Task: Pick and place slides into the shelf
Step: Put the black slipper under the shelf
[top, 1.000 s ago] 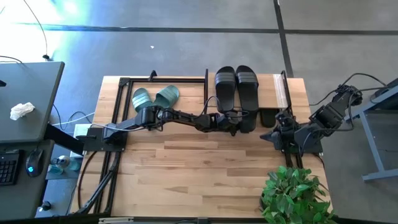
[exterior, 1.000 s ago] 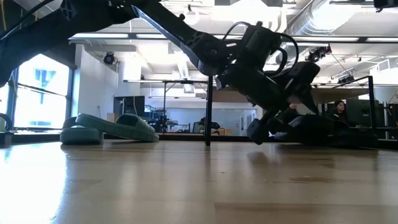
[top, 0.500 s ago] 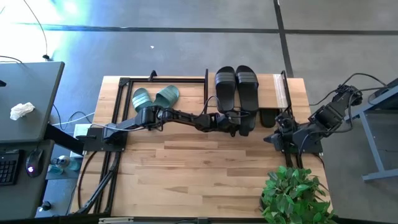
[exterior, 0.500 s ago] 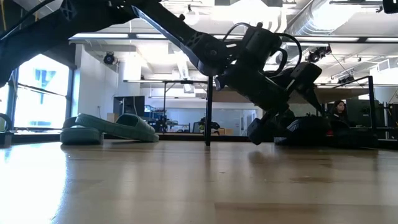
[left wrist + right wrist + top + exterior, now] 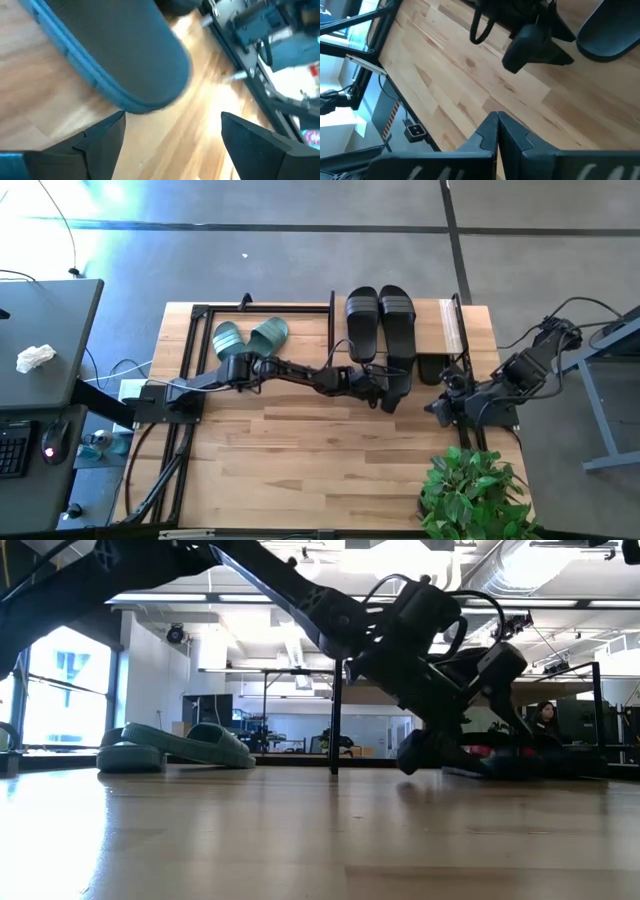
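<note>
Just in front of the shelf (image 5: 452, 328), at the near ends of the black slides (image 5: 381, 323): left gripper (image 5: 388, 394) reaching in low over the table (image 5: 300, 450), fingers spread wide with nothing between them. Heel of one black slide (image 5: 120, 55) lying right ahead of those fingers (image 5: 102, 142), just beyond the tips, flat on the wood, not gripped. Black pair lined up side by side, toes away from the arm, one slide's heel under the wrist from above. One more black slide (image 5: 432, 368) partly showing near the shelf's front edge, between the two arms. Sage-green slides (image 5: 249, 337) well apart to the shelf's left, inside the open black frame (image 5: 262, 308), one resting heel-up against the other in the low view (image 5: 175, 747).

Right gripper (image 5: 440, 408) waiting near the shelf's front corner, fingers (image 5: 490, 135) pressed together, empty.

From above: whole layout, but no reading of the left jaw gap. Left wrist view: gap plain, slide heel rounded and close, right arm's hardware beyond. Right wrist view: left gripper (image 5: 532, 42) seen from the far side, tilted down at the wood, another slide heel (image 5: 610, 30) beside it. Low view: left gripper (image 5: 420, 745) nosing down to the tabletop, slides behind it mostly hidden by the arm; a person far back in the room.
</note>
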You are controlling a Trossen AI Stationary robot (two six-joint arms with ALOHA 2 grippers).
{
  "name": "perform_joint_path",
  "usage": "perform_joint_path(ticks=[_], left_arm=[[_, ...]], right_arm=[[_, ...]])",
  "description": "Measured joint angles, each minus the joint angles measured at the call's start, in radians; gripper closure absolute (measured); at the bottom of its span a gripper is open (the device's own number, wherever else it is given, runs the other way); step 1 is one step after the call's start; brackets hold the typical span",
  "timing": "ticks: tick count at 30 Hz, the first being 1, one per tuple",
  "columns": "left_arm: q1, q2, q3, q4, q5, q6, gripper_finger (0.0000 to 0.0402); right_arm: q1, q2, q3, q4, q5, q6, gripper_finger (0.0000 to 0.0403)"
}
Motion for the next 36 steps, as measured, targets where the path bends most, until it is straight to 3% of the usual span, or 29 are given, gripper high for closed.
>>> perform_joint_path(ticks=[8,15,22,27,31,36], left_arm=[[-0.019,0.0,0.0,-0.04,0.01,0.055,0.0097],[-0.016,-0.015,0.003,-0.145,0.103,0.082,0.0111],[-0.04,-0.018,0.005,-0.217,0.196,0.229,0.0156],[-0.054,-0.015,0.003,-0.209,0.263,0.253,0.0199],[-0.064,-0.014,0.002,-0.214,0.159,0.343,0.0251],[-0.083,-0.007,0.022,-0.224,0.013,0.428,0.0352]], right_arm=[[0.0,0.014,0.0,0.0,-0.011,-0.001,0.0403],[0.0,0.015,0.0,-0.074,0.031,-0.026,0.0403],[0.0,0.015,0.0,-0.193,0.043,-0.041,0.0403],[0.0,0.015,0.0,-0.203,0.098,-0.092,0.0403],[0.0,0.015,0.0,-0.202,0.141,-0.143,0.0403],[0.0,0.015,0.0,-0.202,0.188,-0.181,0.0403]])
